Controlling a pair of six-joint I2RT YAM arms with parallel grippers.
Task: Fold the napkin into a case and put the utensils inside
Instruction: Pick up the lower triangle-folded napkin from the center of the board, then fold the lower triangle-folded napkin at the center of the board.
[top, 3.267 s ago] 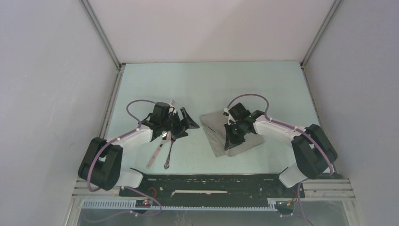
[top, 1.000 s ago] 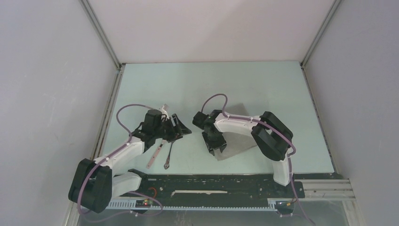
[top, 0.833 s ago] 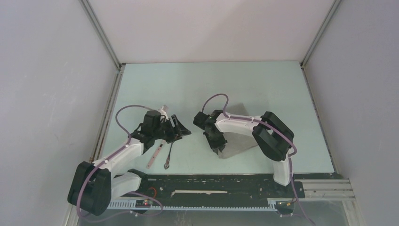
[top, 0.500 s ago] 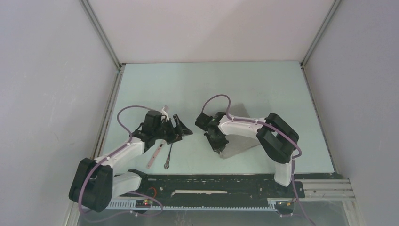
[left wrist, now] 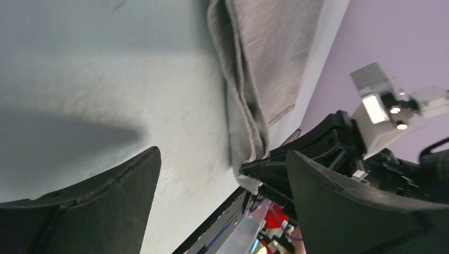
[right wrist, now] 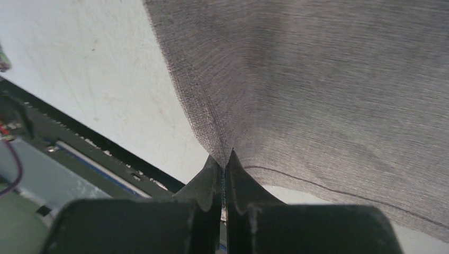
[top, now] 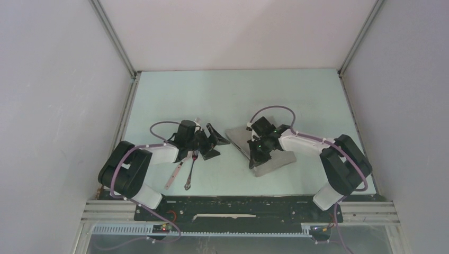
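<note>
The grey napkin (top: pixel 275 159) lies folded right of centre. Its layered edge (left wrist: pixel 249 106) shows in the left wrist view. My right gripper (top: pixel 258 152) is shut on the cloth's near-left edge (right wrist: pixel 226 159), with fabric pinched between the closed fingertips. My left gripper (top: pixel 216 144) stands open just left of the napkin, its fingers (left wrist: pixel 106 206) wide apart and nothing between them. The right gripper (left wrist: pixel 312 159) shows beyond it, holding the cloth. The pink-handled knife (top: pixel 172 177) and the metal fork (top: pixel 190 168) lie side by side on the table beside the left arm.
The pale green table (top: pixel 238 95) is walled by white panels at the back and sides. A black rail (top: pixel 238 203) with the arm bases runs along the near edge.
My right gripper has shut on the napkin's edge and pulled it to the right. The left gripper has moved right, close to the napkin.
</note>
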